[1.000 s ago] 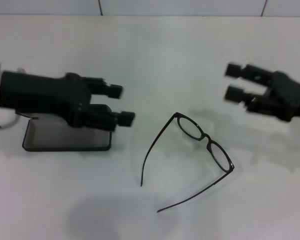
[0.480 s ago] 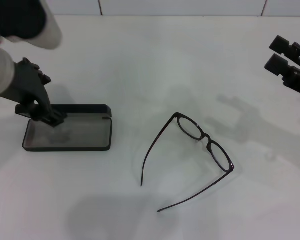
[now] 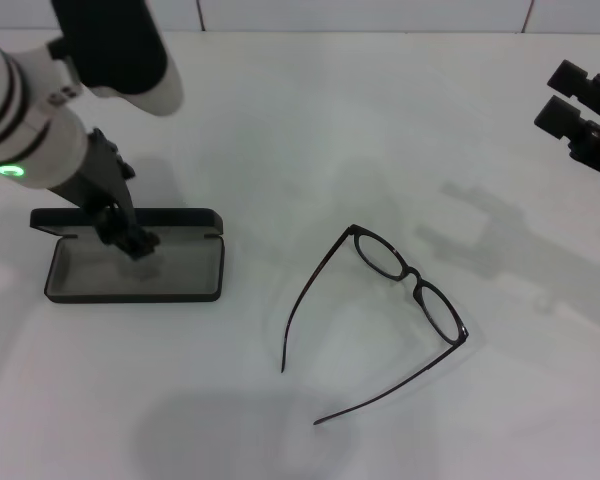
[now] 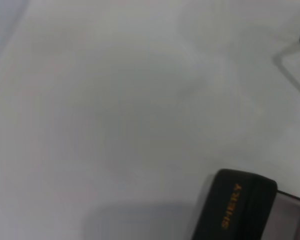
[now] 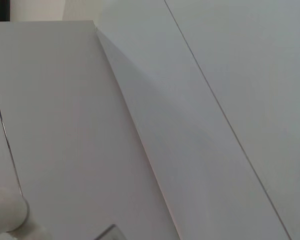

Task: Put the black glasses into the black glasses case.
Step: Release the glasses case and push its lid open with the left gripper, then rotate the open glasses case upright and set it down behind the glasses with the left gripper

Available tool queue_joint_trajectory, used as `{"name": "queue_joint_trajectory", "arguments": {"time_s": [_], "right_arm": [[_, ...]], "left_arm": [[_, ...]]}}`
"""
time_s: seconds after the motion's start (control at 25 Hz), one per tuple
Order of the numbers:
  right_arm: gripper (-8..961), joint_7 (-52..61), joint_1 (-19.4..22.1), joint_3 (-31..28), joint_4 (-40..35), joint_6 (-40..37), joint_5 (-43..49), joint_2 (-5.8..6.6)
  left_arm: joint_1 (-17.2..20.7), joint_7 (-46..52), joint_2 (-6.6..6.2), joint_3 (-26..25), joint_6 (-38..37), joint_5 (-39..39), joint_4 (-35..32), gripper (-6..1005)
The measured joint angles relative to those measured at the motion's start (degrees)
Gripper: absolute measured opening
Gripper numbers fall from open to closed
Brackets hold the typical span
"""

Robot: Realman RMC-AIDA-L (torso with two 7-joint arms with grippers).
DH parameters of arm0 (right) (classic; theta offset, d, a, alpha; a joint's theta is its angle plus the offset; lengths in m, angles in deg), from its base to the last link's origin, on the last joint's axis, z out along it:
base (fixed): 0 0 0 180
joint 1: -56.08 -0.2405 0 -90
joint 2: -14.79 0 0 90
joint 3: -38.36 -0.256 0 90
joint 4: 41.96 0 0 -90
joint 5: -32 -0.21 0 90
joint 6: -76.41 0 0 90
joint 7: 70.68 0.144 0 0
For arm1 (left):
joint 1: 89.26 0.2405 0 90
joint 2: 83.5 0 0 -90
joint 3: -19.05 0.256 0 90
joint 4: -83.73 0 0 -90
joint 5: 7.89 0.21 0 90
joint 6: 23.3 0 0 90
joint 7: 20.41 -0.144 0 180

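Observation:
The black glasses [image 3: 410,280] lie on the white table right of the middle, lenses up and both temple arms spread toward the front left. The black glasses case [image 3: 135,272] lies open at the left, its grey lining showing. Its lid with orange lettering shows in the left wrist view [image 4: 240,210]. My left gripper [image 3: 130,238] points down into the far part of the case, under the white left arm. My right gripper [image 3: 562,96] is open and empty, held high at the right edge, far from the glasses.
The white table [image 3: 310,130] runs back to a tiled wall. A grey wall and the table's edge [image 5: 140,140] fill the right wrist view.
My left arm has swung from lying level over the case to reaching down into it. My right gripper has drawn back to the right edge. The glasses have not moved.

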Motion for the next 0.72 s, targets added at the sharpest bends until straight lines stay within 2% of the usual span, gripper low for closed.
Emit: {"name": "queue_joint_trajectory", "arguments": {"time_s": [0.12, 0.28, 0.72], "right_arm": [[852, -0.33, 0.00, -0.13, -0.08, 0.29, 0.09, 0.00], [852, -0.55, 0.10, -0.20, 0.06, 0.61, -0.08, -0.01], [851, -1.17, 0.80, -1.29, 0.42, 0.28, 0.11, -0.39]], "left_arm": [[-2.56, -0.82, -0.01, -0.14, 0.68, 0.04, 5.94, 834], [-4.59, -1.37, -0.22, -0.10, 2.30, 0.10, 10.24, 832], [-5.09, -1.52, -1.00, -0.37, 2.16, 0.30, 9.50, 379]]}}
